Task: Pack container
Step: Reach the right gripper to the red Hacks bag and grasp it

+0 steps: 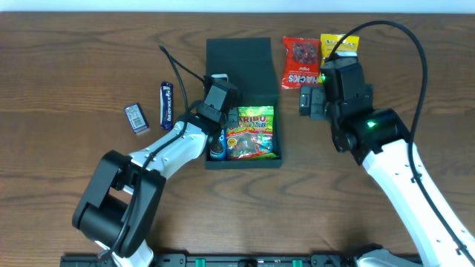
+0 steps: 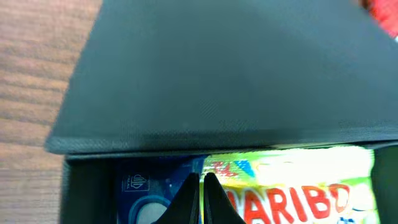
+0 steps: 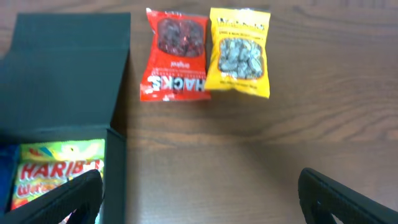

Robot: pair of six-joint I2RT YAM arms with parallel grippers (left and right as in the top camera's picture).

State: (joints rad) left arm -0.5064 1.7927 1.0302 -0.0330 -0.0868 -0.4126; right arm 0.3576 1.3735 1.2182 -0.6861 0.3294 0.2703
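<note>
The dark teal container [image 1: 243, 162] sits mid-table with its flap lid [image 1: 241, 63] folded back. Inside lie a green Haribo packet [image 1: 251, 133] and a blue packet [image 1: 216, 147] to its left. My left gripper [image 1: 222, 119] hangs over the box's left side, shut and empty. In the left wrist view its fingertips [image 2: 202, 186] meet above the seam between the blue packet [image 2: 146, 193] and the Haribo packet [image 2: 298, 193]. My right gripper [image 1: 310, 101] is open and empty over bare table just right of the box [image 3: 118, 168], its fingers [image 3: 202, 199] spread wide.
A red snack packet [image 1: 300, 61] and a yellow snack packet [image 1: 338, 46] lie side by side at the back right, also in the right wrist view as red [image 3: 176, 55] and yellow [image 3: 239, 51]. A dark blue bar [image 1: 167, 104] and a small grey packet [image 1: 136, 118] lie left of the box.
</note>
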